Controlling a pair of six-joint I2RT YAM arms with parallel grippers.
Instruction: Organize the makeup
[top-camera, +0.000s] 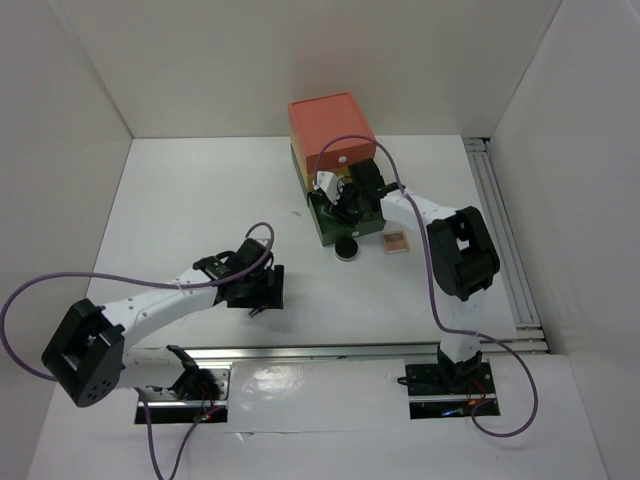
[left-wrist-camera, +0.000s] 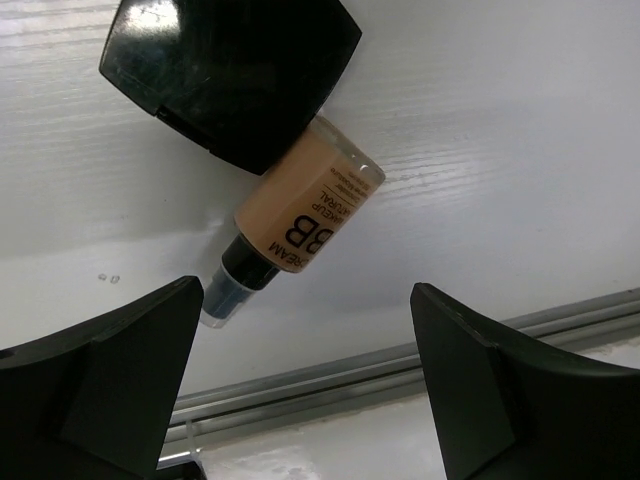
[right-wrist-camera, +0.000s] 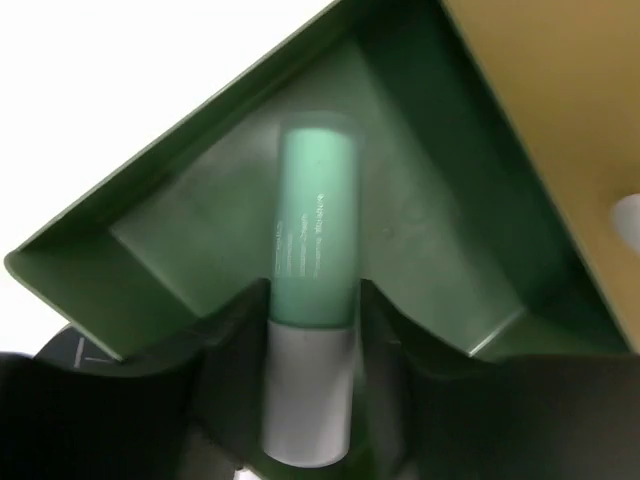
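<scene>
As viewed from the top external camera, the left fingers (top-camera: 262, 290) sit low over the bench (top-camera: 170, 220), left of centre; their state cannot be told from this angle. The right fingers (top-camera: 343, 207) reach into the open green drawer (top-camera: 322, 228), the lowest tier of the stacked drawer box (top-camera: 330, 130) at the far side. A round black pot (top-camera: 347, 249) stands on the bench just in front of that drawer. A pink palette (top-camera: 397, 241) lies near the pot, to its right and apart from it.

Left wrist view: the left fingers are released, spread wide with nothing between them. Beyond them a beige BB cream tube (left-wrist-camera: 305, 210) lies on the bench, its dark cap (left-wrist-camera: 232, 288) towards the camera. A black square compact (left-wrist-camera: 230, 70) overlaps the tube's far end.

Right wrist view: the right fingers are opening around a mint tube (right-wrist-camera: 315, 220), on either side where the green body meets the white cap (right-wrist-camera: 305, 410). The tube's body extends over the green drawer's floor; whether it touches the floor cannot be told. A yellow drawer front (right-wrist-camera: 560, 120) borders the upper right.
</scene>
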